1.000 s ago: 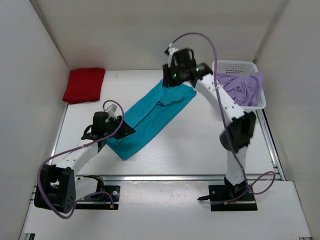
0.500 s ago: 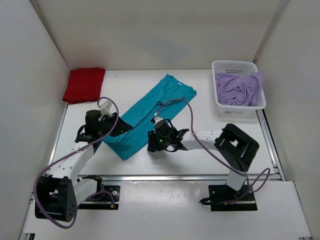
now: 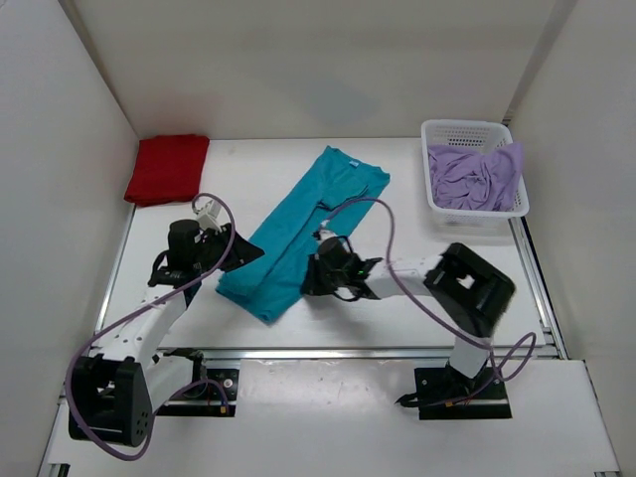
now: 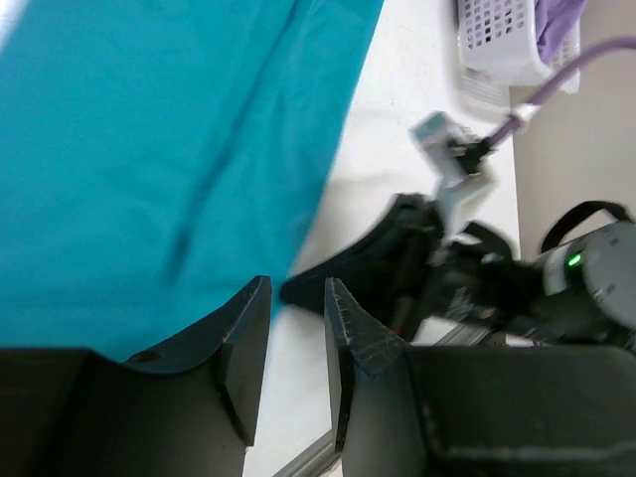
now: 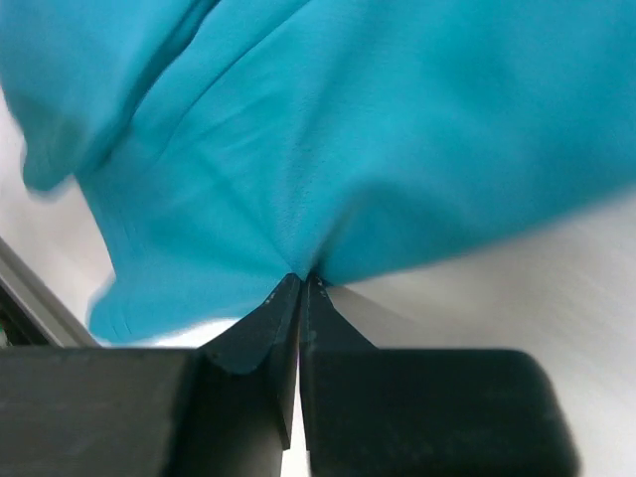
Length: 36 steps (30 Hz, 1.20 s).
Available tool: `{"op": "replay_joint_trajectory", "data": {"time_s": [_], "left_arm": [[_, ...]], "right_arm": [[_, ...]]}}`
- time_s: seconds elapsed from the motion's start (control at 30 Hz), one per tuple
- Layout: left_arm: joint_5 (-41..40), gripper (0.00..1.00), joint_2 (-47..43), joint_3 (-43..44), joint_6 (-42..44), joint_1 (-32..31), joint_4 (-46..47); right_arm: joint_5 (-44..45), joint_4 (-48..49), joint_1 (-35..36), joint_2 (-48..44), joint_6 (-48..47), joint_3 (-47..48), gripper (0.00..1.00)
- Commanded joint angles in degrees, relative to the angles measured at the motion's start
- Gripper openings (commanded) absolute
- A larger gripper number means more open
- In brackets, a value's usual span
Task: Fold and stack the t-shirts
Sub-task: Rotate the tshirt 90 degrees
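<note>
The teal-blue t-shirt [image 3: 308, 214], folded into a long strip, lies diagonally across the middle of the table. My right gripper [image 3: 308, 278] sits low at its near right edge. In the right wrist view this gripper [image 5: 301, 278] is shut on a pinch of the teal cloth [image 5: 348, 119]. My left gripper [image 3: 241, 254] is at the strip's left edge. In the left wrist view its fingers [image 4: 298, 288] stand apart with bare table between them, and the teal cloth [image 4: 149, 149] lies just beyond. The red t-shirt [image 3: 167, 169] lies folded at the back left. The lavender t-shirt [image 3: 475, 179] is bunched in the basket.
A white mesh basket [image 3: 467, 126] stands at the back right against the side wall. White walls close in the table on three sides. A metal rail [image 3: 328, 351] runs along the near edge. The right arm's dark wrist [image 4: 417, 278] shows close in the left wrist view.
The right arm came from the shirt's far end down to its near right edge and closed on the cloth. The strip's near end has shifted. The left gripper barely moved.
</note>
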Motion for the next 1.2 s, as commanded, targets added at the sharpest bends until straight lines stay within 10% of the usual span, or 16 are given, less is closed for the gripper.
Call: {"op": "replay_joint_trajectory", "data": {"time_s": [0.0,0.13,0.33,0.8,1.03,1.17], "left_arm": [[-0.9,0.39,0.4,-0.4,0.9,-2.6,0.0],[-4.2,0.41,2.3,-0.7,2.5,-10.0,-1.9],[-11.3,0.52,5.6,-3.3,5.2,-21.4,-6.1],[-2.3,0.73,12.1,-10.2,-4.3,-27.6,9.8],[-8.5,0.40,14.0,-10.2,-5.8,-29.0,10.8],[-10.1,0.40,15.5,-9.5,-6.1,-29.0,11.8]], "right_arm": [[-0.7,0.7,-7.2,-11.2,-1.4,-10.7,0.00],[-11.6,-2.9,-19.2,-24.5,-8.4,-23.4,0.01],[-14.1,-15.4,-28.8,-42.3,-13.0,-30.1,0.40],[-16.1,-17.4,-26.5,-58.3,-2.8,-42.8,0.35],[-16.0,-16.3,-27.6,-59.4,-2.5,-43.7,0.26],[-16.3,-15.4,-27.8,-59.0,-2.1,-44.4,0.26]]}}
